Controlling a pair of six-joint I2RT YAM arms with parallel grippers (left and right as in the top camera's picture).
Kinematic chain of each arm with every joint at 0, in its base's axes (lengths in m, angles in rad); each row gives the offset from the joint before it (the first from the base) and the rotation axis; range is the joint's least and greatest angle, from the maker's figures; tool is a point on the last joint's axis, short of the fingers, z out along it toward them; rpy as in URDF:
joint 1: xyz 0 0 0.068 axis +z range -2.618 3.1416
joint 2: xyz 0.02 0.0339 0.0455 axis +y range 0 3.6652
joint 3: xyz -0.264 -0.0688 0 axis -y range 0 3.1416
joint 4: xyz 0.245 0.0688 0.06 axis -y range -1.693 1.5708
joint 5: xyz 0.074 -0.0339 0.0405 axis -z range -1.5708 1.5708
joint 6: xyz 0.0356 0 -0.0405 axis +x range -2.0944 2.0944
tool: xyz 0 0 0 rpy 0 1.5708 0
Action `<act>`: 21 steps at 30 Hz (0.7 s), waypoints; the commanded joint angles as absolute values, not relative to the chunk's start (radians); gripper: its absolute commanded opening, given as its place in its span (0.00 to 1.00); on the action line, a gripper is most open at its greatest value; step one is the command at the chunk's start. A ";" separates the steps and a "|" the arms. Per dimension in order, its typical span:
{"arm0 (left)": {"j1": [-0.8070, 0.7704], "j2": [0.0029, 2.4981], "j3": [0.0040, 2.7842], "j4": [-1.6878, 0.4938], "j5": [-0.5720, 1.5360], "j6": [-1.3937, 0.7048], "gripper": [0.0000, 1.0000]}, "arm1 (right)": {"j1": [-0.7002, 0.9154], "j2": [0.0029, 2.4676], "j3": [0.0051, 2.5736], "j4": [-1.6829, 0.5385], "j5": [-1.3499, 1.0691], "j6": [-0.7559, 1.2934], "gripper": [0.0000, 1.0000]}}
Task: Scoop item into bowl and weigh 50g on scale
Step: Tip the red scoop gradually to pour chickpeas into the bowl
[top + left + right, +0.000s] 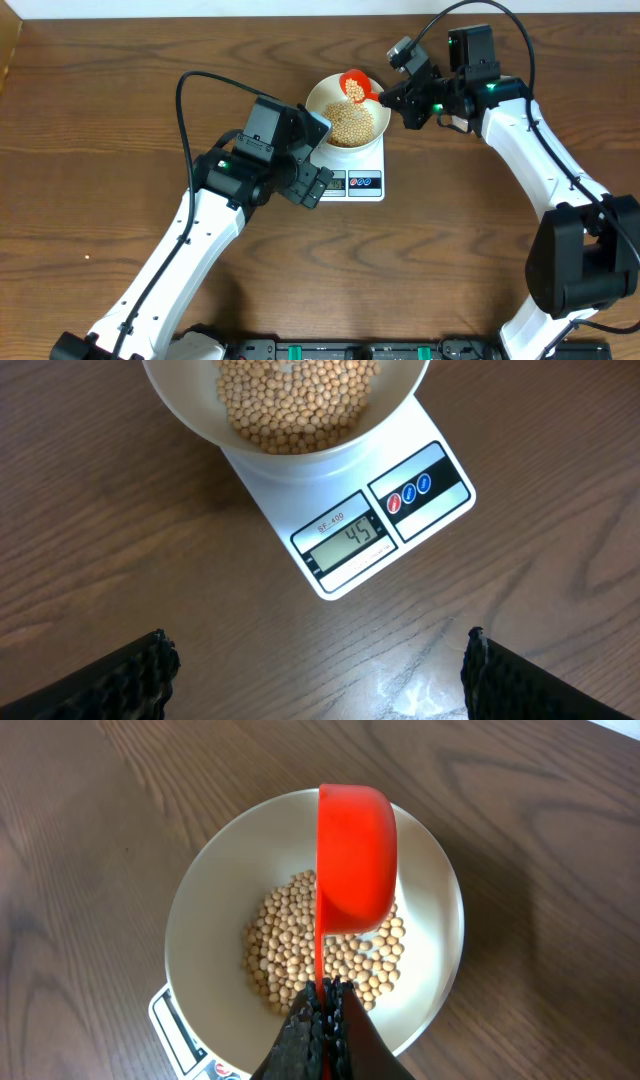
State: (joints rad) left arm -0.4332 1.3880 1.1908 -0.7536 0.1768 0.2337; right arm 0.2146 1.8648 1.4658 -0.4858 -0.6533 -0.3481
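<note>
The round cream-white bowl (318, 100) sits on the small white rectangular digital scale (357, 183) at mid-worktop, with the tan-yellow round beans (348, 123) heaped inside it. The left wrist view shows the scale's display reading 45, a little short of the target.

The right gripper (400, 100) has its fingers (320, 1030) pinched tight on the handle of an orange-red plastic scoop (355, 85). The scoop's cup hangs over the bowl's 12-to-1 o'clock part, tipped so that the right wrist view sees mostly its back. Some beans remain in the cup, as the overhead view shows.

In the overhead view the scoop's long axis runs from the cup out toward 3 to 4 o'clock, where the right fingers hold it, so the right arm is the one placed to add more. Judging from this, only a small, gentle tilt is called for.

The left gripper (318, 157) hovers at about 8 o'clock from the bowl, fingers (130, 680) spread wide and holding nothing, looking down on the display.
</note>
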 commanded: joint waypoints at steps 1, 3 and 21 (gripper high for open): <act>-0.432 1.394 1.193 -0.754 0.167 0.235 0.93 | 0.218 1.834 1.490 -0.487 -0.657 -0.356 0.01; -0.432 1.394 1.193 -0.754 0.167 0.235 0.93 | 0.218 1.834 1.490 -0.487 -0.657 -0.356 0.01; -0.432 1.394 1.193 -0.754 0.167 0.235 0.93 | 0.218 1.834 1.490 -0.487 -0.661 -0.402 0.01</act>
State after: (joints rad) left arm -0.4332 1.3880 1.1908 -0.7536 0.1768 0.2337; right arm 0.2146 1.8648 1.4658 -0.4858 -0.6537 -0.3626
